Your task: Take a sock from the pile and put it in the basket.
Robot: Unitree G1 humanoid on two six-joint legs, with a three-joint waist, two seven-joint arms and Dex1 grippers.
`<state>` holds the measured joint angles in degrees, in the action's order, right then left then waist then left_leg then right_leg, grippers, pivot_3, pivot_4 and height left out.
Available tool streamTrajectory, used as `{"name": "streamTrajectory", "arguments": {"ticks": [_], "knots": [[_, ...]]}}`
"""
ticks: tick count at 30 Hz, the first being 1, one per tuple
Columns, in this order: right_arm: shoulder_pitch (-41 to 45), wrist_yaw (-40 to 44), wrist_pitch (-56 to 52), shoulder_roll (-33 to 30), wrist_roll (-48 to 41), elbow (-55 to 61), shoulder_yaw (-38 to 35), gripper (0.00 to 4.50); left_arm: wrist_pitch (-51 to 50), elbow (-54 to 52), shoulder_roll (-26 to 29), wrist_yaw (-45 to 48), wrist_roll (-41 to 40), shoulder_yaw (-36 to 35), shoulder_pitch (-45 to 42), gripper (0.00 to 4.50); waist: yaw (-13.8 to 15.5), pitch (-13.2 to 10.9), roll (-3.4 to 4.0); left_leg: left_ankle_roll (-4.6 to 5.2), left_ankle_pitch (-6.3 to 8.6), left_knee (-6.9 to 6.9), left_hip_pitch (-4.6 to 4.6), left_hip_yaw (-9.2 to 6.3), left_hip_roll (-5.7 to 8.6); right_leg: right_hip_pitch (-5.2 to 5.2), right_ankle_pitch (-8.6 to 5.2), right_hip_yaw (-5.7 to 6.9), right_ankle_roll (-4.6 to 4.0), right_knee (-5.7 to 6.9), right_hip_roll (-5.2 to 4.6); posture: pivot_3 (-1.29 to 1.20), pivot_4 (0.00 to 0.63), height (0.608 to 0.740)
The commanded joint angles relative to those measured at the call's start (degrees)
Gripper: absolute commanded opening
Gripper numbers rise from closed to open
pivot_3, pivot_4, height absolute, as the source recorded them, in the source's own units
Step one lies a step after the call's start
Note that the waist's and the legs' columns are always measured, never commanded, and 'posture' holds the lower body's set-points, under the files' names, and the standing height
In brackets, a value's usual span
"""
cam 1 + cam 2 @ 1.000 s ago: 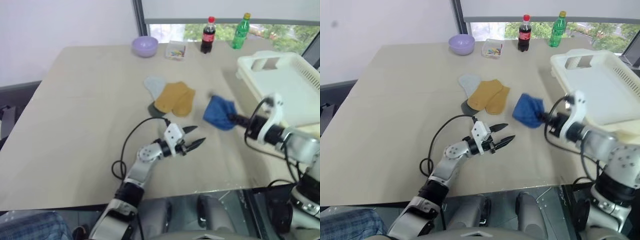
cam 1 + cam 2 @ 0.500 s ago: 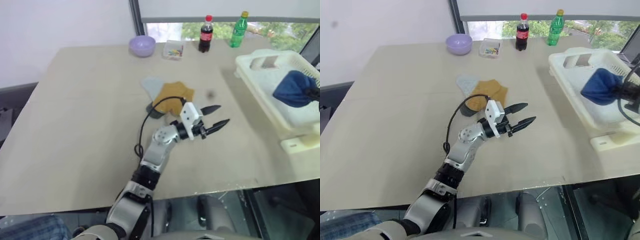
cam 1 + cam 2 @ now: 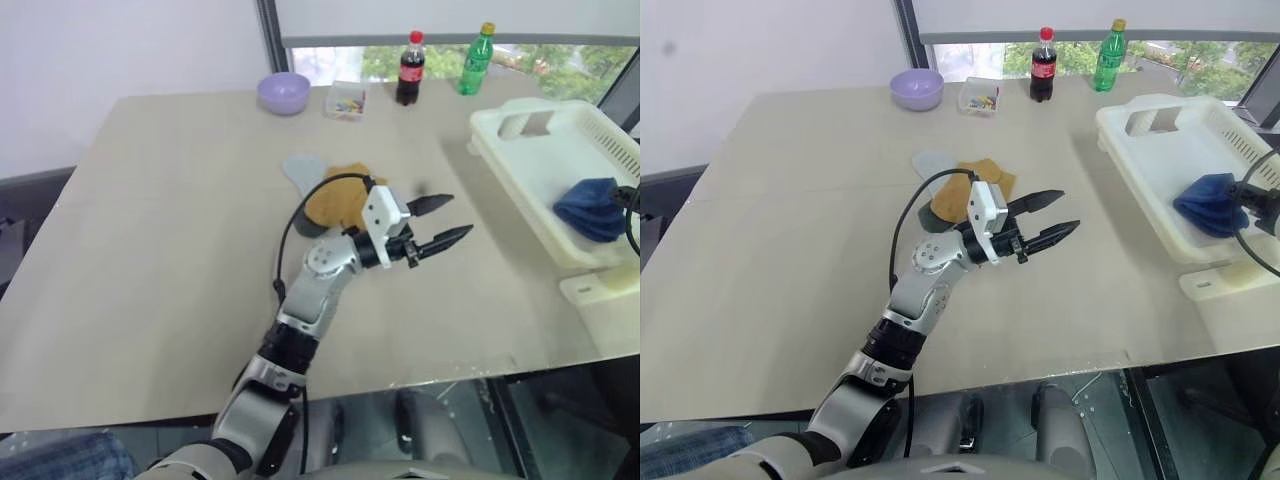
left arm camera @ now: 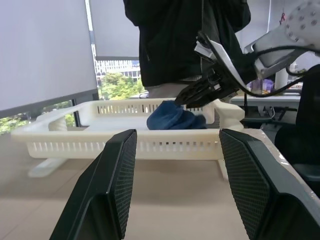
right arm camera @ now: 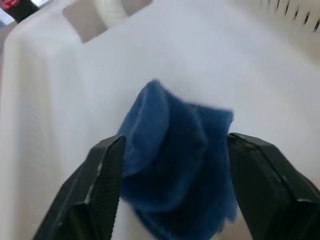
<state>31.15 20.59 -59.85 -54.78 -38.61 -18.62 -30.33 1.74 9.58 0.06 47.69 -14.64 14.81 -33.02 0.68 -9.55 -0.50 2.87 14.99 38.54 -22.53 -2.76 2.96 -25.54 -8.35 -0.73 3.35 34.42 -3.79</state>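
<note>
**Blue sock lies in the basket, jaws spread around it**

Royal-blue fabric sits bunched on the floor of the basket (image 3: 520, 150), towards its near end: this is the sock (image 3: 592, 207), and it looks released, not carried. The right gripper (image 5: 170, 165) hangs just over it with its jaws spread to either side of the cloth, neither one pinching it, which fits a drop made from low down so the sock lands inside the walls. The task looks all but done; what remains is to lift that arm clear.

The left gripper (image 3: 432, 222) hovers above the table (image 3: 160, 250), well apart from the basket, jaws spread and pinching nothing, pointing towards it. Just behind it lies the pile (image 3: 330, 195) of mustard and grey socks, untouched by either arm.
</note>
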Motion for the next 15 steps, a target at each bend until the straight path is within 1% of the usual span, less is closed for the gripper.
{"name": "streamTrajectory", "arguments": {"ticks": [1,7,10,12,15], "knots": [[-2.64,5.27,6.51,-2.88,3.42,4.50,1.56,3.05,-0.11,-3.48,0.67,0.02,-0.38,-0.28,-0.41,2.82,0.02,0.00,0.00,0.00,0.00,0.00,0.01,-0.01,-0.01,0.00,0.00,0.00,0.00,0.00,0.01,0.00,0.150,0.732],[-4.66,13.05,18.50,-1.22,4.07,11.66,-0.11,3.05,-1.16,-4.97,2.79,0.45,-0.52,-0.34,0.94,2.82,-0.27,0.00,0.00,0.00,0.00,0.01,0.10,-0.05,-0.03,0.00,0.01,-0.17,0.04,0.01,0.03,0.00,0.150,0.732],[-5.58,17.24,22.04,-0.31,2.83,17.06,0.30,3.05,-1.12,-5.73,4.58,0.15,0.40,-0.39,2.07,2.82,-0.31,-0.01,-0.01,0.00,0.01,0.01,0.20,-0.07,-0.08,0.03,0.02,-0.22,0.06,0.05,0.11,0.00,0.150,0.732],[-6.12,19.96,22.31,1.01,0.25,21.67,0.79,3.05,-2.72,-7.45,5.81,0.27,-0.36,-0.62,3.40,2.82,-0.33,-0.01,-0.02,0.00,0.01,0.01,0.24,-0.06,-0.09,0.04,0.02,-0.24,0.06,0.08,0.11,0.00,0.150,0.732],[-9.43,24.44,19.53,3.63,-7.33,31.92,1.40,3.05,-5.06,-10.25,8.15,0.54,-0.60,-0.49,5.81,2.82,-0.14,-0.02,-0.03,0.00,0.01,0.01,0.26,-0.10,-0.11,0.04,0.02,-0.26,0.05,0.11,0.13,0.00,0.150,0.732]]}}
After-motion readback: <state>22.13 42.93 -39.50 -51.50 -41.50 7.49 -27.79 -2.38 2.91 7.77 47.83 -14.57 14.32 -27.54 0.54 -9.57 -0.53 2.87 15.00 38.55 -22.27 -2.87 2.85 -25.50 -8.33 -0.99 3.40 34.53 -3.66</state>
